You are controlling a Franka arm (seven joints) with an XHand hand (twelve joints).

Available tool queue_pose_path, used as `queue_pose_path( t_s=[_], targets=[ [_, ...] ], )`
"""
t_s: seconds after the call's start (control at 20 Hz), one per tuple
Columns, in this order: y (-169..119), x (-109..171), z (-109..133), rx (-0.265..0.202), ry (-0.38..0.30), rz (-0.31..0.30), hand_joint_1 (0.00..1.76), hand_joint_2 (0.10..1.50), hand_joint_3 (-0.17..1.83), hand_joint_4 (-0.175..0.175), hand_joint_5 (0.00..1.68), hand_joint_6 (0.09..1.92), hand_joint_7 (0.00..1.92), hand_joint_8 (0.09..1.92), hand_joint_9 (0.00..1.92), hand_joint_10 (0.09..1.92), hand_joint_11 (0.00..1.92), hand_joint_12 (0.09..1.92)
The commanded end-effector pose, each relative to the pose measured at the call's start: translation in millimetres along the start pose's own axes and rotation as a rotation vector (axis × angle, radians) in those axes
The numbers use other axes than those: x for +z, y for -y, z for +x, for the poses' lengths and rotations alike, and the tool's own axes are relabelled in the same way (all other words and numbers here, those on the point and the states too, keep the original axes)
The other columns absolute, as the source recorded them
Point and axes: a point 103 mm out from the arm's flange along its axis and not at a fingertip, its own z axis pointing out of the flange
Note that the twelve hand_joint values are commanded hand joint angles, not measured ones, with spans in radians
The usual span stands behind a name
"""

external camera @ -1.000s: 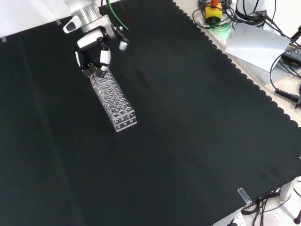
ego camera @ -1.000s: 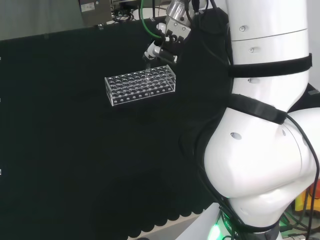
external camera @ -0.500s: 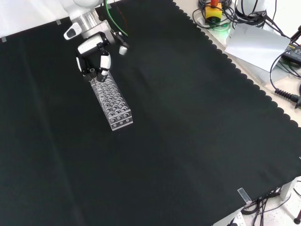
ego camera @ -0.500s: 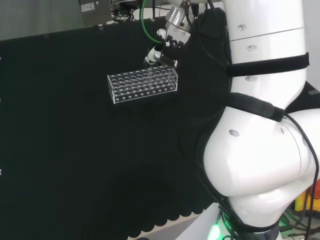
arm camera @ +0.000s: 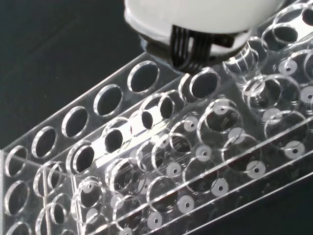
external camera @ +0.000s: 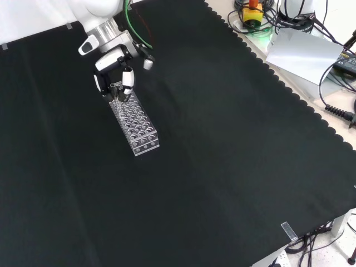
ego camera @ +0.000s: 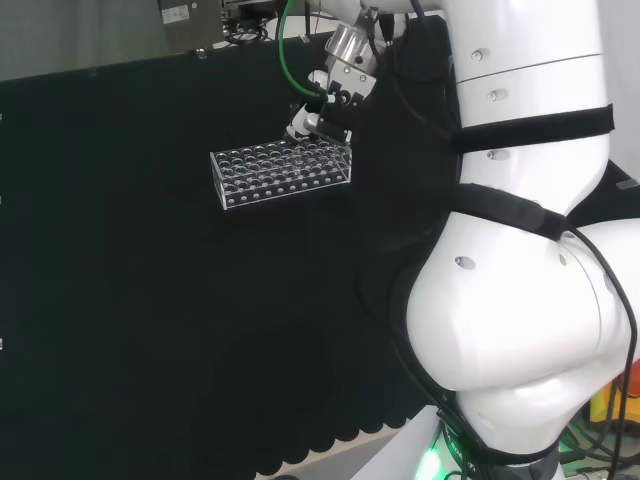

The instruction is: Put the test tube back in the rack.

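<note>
The hand point(external camera: 114, 83) hangs over the rack's point(external camera: 135, 123) far end in the front view, fingers curled downward and pinching the test tube point(arm camera: 244, 66). The tube stands upright so it can slide into a hole; whether it is seated is unclear.

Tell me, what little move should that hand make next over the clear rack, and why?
Probably a short, straight lowering. The black and white hand hangs over the far end of the clear plastic rack of round holes in the front view, fingers curled. The wrist view shows a clear glass test tube at a hole there, though how deep it sits cannot be told.
</note>
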Motion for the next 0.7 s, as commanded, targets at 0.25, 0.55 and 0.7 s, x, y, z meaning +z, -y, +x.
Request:
queue_pose_path(
  t_s=[0.25, 0.55, 0.7],
  targets=[
    [8, -15, 3, -0.110, -0.119, 0.120, 1.08, 0.57, 0.64, -0.064, 0.35, 0.62, 0.48, 0.94, 0.58, 0.90, 0.39, 1.49],
    [29, -62, 20, -0.178, -0.109, 0.067, 1.06, 0.56, 0.64, -0.054, 0.31, 0.54, 0.37, 0.95, 0.48, 0.93, 0.32, 1.51],
    [44, -99, 33, -0.216, -0.094, 0.032, 1.05, 0.56, 0.64, -0.052, 0.31, 0.53, 0.36, 0.95, 0.46, 0.93, 0.31, 1.51]
  ],
)
